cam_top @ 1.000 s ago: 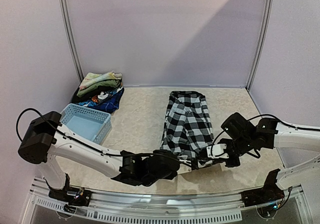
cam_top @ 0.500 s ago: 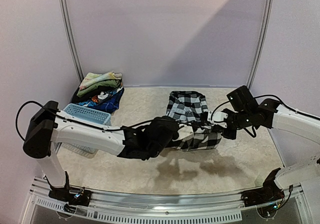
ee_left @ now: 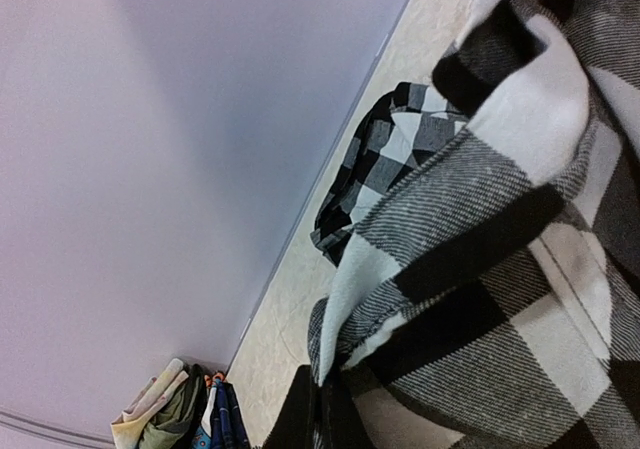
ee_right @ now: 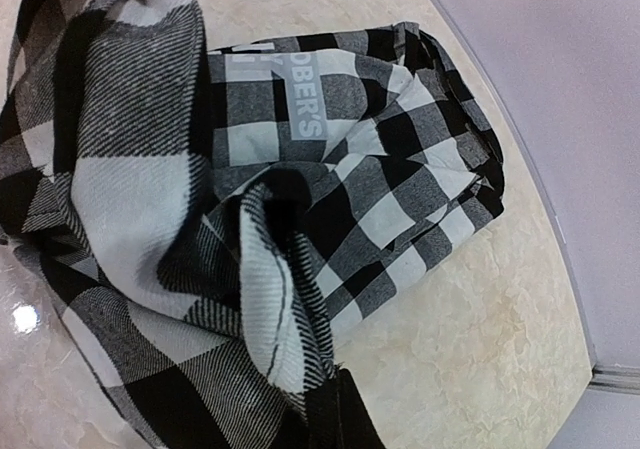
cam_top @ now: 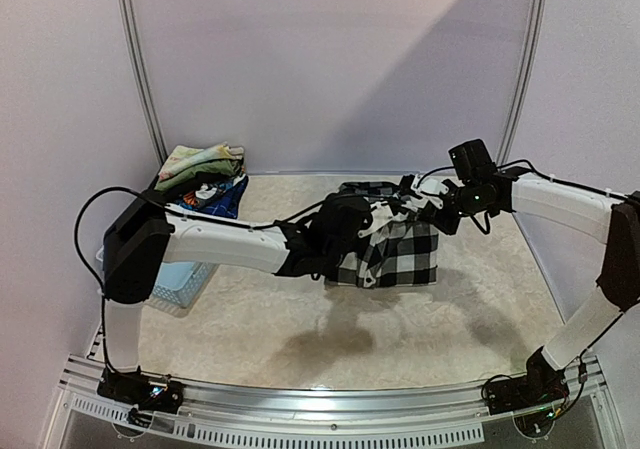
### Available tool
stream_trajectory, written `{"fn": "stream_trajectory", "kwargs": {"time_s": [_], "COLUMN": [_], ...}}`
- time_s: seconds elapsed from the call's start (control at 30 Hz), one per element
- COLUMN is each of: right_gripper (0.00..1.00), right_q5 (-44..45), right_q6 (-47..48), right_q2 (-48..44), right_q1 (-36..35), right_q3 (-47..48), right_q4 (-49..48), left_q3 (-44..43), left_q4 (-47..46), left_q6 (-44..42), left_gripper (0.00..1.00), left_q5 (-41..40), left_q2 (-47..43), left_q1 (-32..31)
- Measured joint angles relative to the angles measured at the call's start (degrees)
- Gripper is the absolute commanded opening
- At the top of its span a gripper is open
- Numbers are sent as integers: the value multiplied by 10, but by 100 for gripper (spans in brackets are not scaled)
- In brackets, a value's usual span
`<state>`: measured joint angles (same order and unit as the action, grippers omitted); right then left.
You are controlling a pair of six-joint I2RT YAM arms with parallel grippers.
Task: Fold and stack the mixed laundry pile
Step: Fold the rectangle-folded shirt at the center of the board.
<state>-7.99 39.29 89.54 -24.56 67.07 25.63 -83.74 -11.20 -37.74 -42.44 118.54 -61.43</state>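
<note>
On the table (cam_top: 300,309) we are folding the checked shirt (cam_top: 395,257) — near half lifted over the far half — other garments (cam_top: 200,174) are already folded and stacked far-left; left gripper (cam_top: 372,231) and right gripper (cam_top: 415,205) are both pinching the shirt's raised edge

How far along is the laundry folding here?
Done: part of the checked shirt lies flat on the table. In hand: left claw and right claw, both shut on its other end, hold it lifted. Left: the shirt awaits folding and stacking on the corner pile.
</note>
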Motion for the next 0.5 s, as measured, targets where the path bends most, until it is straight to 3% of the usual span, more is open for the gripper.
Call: {"fn": "stream_trajectory", "kwargs": {"time_s": [0.5], "right_gripper": [1], "right_q5": [-21], "right_q6": [-26], "right_q2": [151], "right_q1": [31], "right_q3": [96], "right_q4": [-35], "left_q3": [-131], "left_q4": [21], "left_q6": [45], "left_gripper": [0], "left_q5": [48], "left_q2": [123], "left_q1": [73]}}
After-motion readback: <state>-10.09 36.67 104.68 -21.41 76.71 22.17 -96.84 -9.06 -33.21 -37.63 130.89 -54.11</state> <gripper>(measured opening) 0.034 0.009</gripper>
